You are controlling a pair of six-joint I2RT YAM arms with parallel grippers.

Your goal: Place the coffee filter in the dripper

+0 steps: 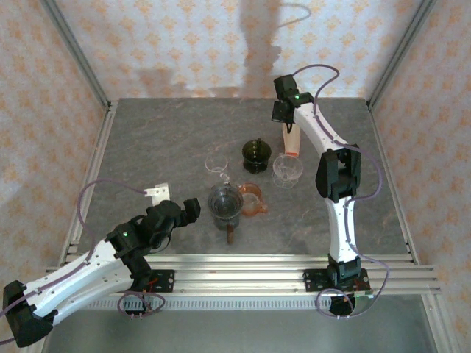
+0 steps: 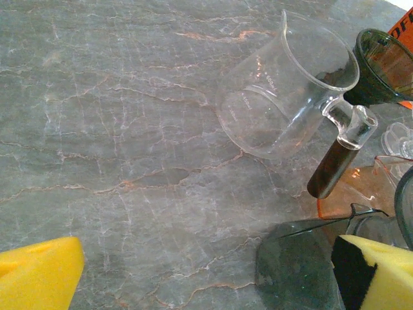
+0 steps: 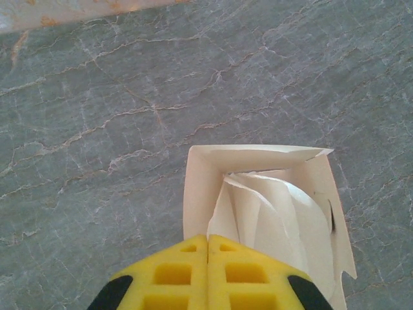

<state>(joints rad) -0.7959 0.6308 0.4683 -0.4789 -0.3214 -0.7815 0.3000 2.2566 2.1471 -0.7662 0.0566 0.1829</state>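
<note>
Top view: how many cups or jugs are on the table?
5: clear jug at left, dark green cup behind, clear cup at right, grey jug in front, orange cup beside it.

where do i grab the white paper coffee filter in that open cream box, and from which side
Pinch the free top edge of the nearest white paper filter, coming straight down through the open top of the cream cardboard box. The filters stand on edge, nested in folds, and the box walls block every side. The right gripper sits at that opening, pads together.

White filters (image 3: 277, 213) standing in open box (image 3: 197, 187), dark green dripper (image 1: 256, 153) nearby
</note>
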